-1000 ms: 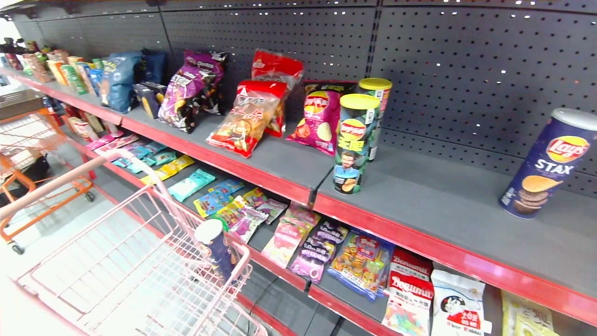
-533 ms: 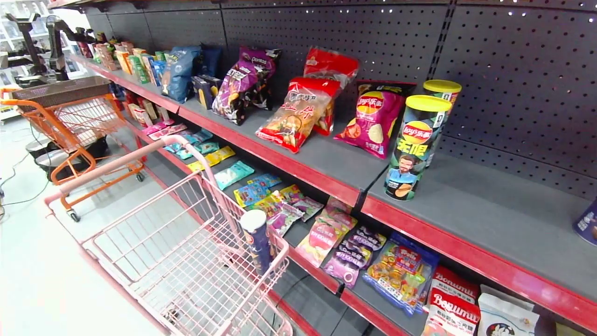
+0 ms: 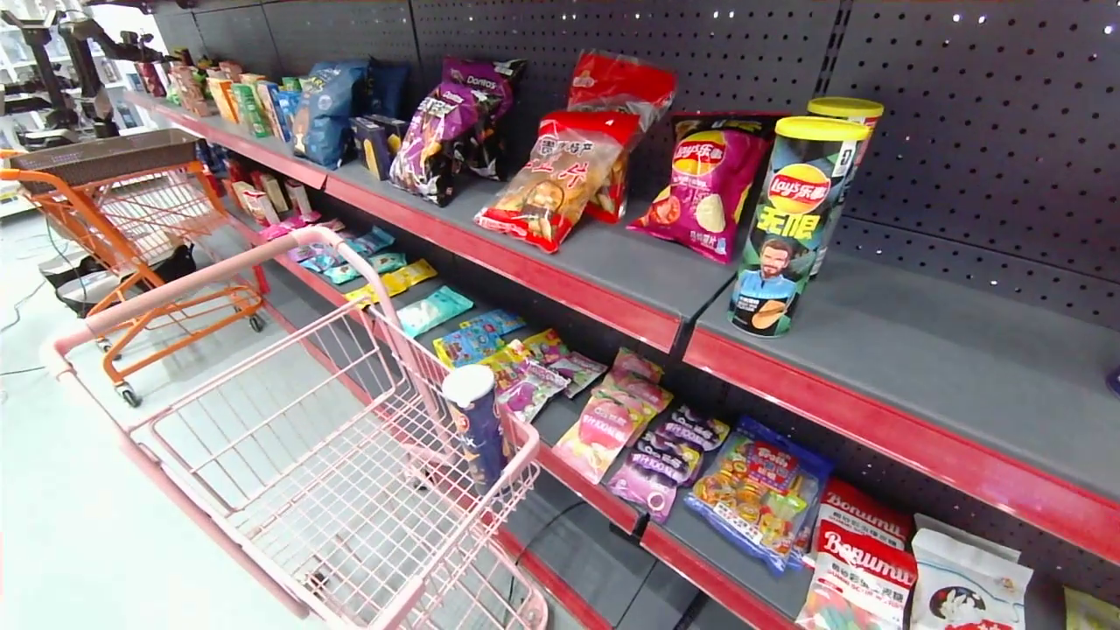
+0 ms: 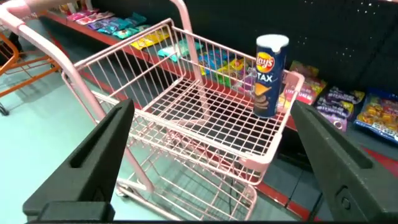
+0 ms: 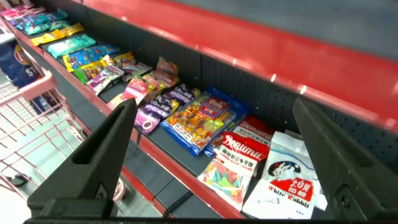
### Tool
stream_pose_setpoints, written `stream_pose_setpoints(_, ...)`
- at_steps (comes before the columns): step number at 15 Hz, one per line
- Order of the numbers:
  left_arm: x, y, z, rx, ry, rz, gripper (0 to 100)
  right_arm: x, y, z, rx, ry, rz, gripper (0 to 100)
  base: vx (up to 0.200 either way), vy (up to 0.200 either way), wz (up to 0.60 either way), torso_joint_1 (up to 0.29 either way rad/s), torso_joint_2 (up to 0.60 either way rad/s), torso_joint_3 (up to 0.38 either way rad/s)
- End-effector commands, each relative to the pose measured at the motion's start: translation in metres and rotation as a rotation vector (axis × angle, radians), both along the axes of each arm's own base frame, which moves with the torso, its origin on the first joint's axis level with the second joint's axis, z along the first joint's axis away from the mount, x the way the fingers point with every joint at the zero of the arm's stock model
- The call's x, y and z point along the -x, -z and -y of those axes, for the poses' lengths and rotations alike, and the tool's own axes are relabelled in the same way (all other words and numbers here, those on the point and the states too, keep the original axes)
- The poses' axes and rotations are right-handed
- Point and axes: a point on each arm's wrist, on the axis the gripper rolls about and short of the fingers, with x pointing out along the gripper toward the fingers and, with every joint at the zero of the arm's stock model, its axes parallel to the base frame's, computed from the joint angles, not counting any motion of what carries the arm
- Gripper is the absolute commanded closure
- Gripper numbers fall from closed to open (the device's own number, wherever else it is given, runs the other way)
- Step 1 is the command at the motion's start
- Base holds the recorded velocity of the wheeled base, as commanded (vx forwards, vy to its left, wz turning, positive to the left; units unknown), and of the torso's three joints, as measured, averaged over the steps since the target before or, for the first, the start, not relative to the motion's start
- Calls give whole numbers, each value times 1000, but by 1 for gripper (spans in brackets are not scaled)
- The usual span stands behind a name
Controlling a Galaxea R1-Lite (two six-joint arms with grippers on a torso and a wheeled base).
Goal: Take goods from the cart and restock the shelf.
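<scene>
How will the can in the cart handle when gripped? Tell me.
The can looks a stiff tube, so it probably won't crumple. Tall and narrow, standing upright on the wire floor of the cart, it may tip if nudged high. Once on its side, its round body would likely roll.

Dark pegboard wall (image 3: 962, 131), pale floor (image 3: 52, 525), orange cart (image 3: 131, 219) down the aisle.

pink metal wire cart (image 3: 210, 275), matt grey shelf (image 3: 945, 367) with glossy red edge, shiny plastic snack bags (image 3: 709, 188)
</scene>
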Motion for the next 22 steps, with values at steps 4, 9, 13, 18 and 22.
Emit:
stream_pose_setpoints(4, 0, 0, 0, -1, 0, 1, 0, 0, 0, 0, 0, 0, 1, 0, 0, 0, 0, -201, 549, 351)
stream_pose_setpoints(9, 2, -13, 0, 7, 12, 30, 0, 0, 0, 0, 0, 0, 1, 0, 0, 0, 0, -40, 131, 86)
stream_pose_setpoints(13, -78, -168, 1, 137, 16, -89, 0, 0, 0, 0, 0, 0, 1, 0, 0, 0, 0, 0, 0, 0)
stream_pose_setpoints(18, -231, -122, -1, 62, 179, -246, 0, 0, 0, 0, 0, 1, 1, 0, 0, 0, 0, 0, 0, 0)
stream_pose_setpoints(22, -276, -73, -1, 32, 282, -408, 0, 0, 0, 0, 0, 1, 1, 0, 0, 0, 0, 0, 0, 0)
